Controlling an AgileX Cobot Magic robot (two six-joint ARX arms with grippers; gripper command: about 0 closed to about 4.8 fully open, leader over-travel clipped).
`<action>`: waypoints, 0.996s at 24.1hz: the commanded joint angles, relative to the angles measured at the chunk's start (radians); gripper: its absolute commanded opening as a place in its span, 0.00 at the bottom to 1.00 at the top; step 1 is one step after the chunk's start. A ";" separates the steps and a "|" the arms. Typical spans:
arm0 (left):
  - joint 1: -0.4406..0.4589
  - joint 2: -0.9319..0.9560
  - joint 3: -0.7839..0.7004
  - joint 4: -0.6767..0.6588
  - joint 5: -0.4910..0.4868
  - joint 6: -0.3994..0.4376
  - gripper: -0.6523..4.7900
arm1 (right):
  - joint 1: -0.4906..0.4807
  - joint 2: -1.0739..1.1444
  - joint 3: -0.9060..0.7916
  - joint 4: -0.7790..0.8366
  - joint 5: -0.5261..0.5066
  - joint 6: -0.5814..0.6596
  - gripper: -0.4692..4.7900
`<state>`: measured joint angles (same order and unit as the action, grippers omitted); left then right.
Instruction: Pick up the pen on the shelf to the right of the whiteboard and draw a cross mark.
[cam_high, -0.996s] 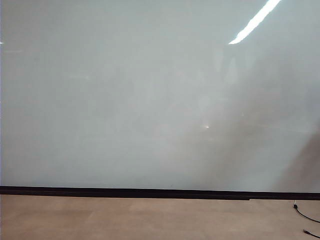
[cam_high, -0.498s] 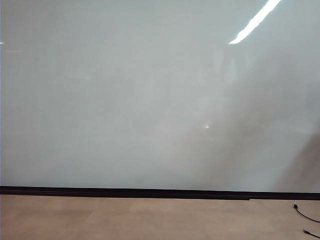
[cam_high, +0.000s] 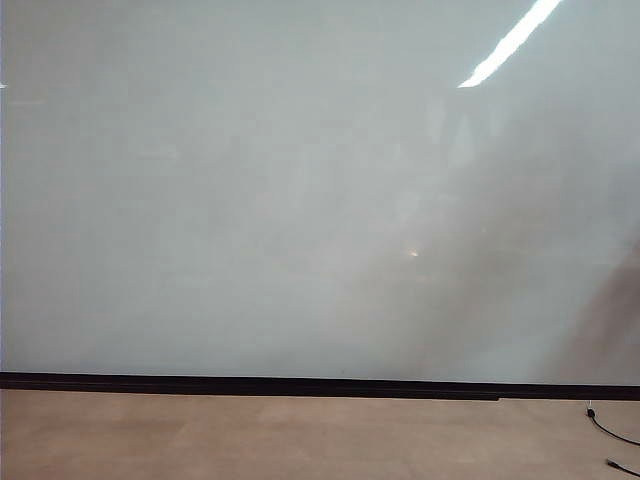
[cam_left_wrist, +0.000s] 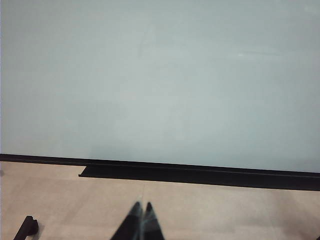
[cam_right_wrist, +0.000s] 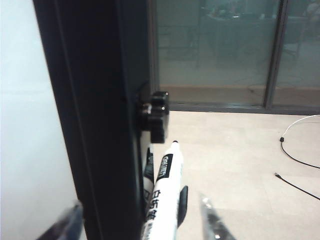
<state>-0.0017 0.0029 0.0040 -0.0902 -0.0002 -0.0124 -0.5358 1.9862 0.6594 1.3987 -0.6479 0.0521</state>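
The whiteboard (cam_high: 300, 200) is bare in the exterior view, glossy and unmarked, so no cross mark exists yet and neither arm shows there. Everything is happening off its right edge.

In the right wrist view, the pen (cam_right_wrist: 164, 200) stands nearly upright just beside the board's dark frame (cam_right_wrist: 100, 120), black tip up, below a black knob (cam_right_wrist: 156, 115) on that frame. The right gripper (cam_right_wrist: 142, 220) straddles it: one finger (cam_right_wrist: 210, 220) shows blurred on the floor side, the other low by the board face, jaws apart with a gap either side of the barrel. It brackets the pen but I judge the grip not yet made.

The left gripper (cam_left_wrist: 141, 220) hangs low in front of the board's black lower strip (cam_left_wrist: 200, 175), fingertips pressed together, holding nothing.

So the task is in its opening stage: the pickup is at hand but unfinished; the lift, the carry to the board and both strokes are all left.
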 joint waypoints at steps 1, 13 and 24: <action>0.000 0.000 0.003 0.009 0.003 0.004 0.11 | -0.005 -0.003 0.002 0.016 0.002 0.005 0.67; 0.000 0.000 0.003 0.009 0.003 0.005 0.11 | -0.015 -0.003 0.002 0.015 0.020 0.006 0.67; 0.000 0.000 0.003 0.009 0.003 0.005 0.11 | -0.011 -0.003 0.002 0.007 0.017 0.009 0.61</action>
<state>-0.0017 0.0029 0.0040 -0.0902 -0.0002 -0.0124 -0.5472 1.9862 0.6590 1.3975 -0.6289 0.0570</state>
